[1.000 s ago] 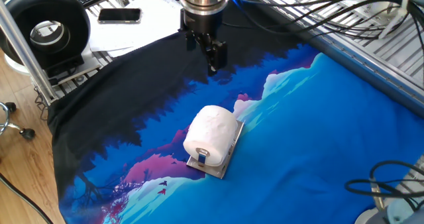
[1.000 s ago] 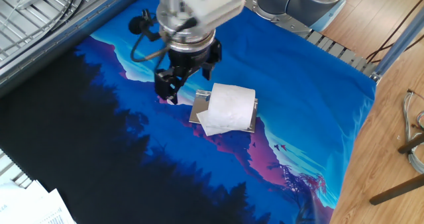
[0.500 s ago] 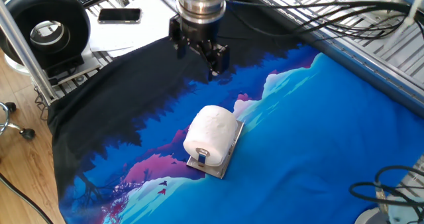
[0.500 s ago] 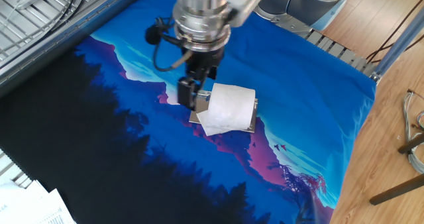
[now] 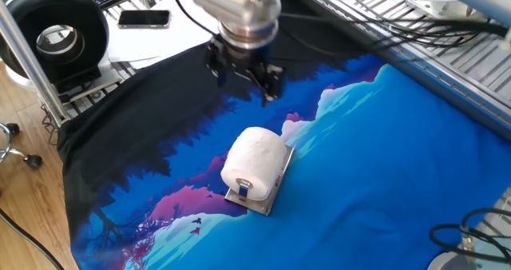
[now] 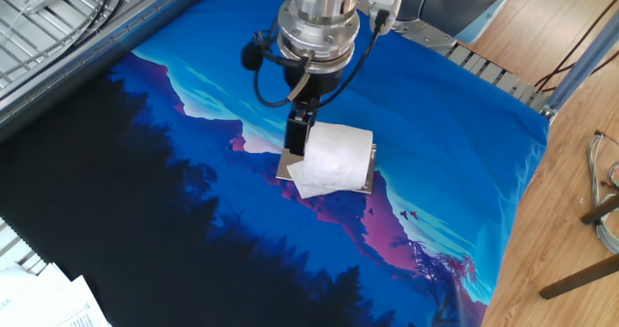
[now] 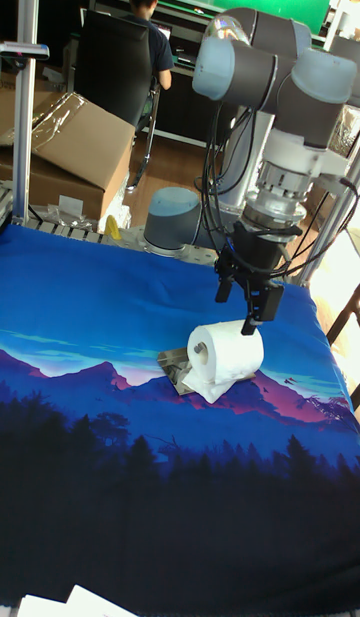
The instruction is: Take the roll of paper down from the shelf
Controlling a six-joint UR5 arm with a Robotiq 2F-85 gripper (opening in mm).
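Roll of paper (image 5: 253, 164) lies on its side on the shelf (image 5: 267, 196), mid-cloth (image 5: 383, 158), core axis horizontal with one open end toward the near-left. Gripper (image 5: 246, 72) hangs just beyond it, jaws spread wide, holding and touching nothing.

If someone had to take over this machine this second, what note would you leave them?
Gripper: jaws open, empty, above the cloth, not touching the roll.
Roll of paper: lying on its side on the shelf, the small metal plate on the blue cloth.
Done: nothing grasped yet.
Left: lower onto the roll, close the jaws on it, lift it off the shelf, set it on the cloth.
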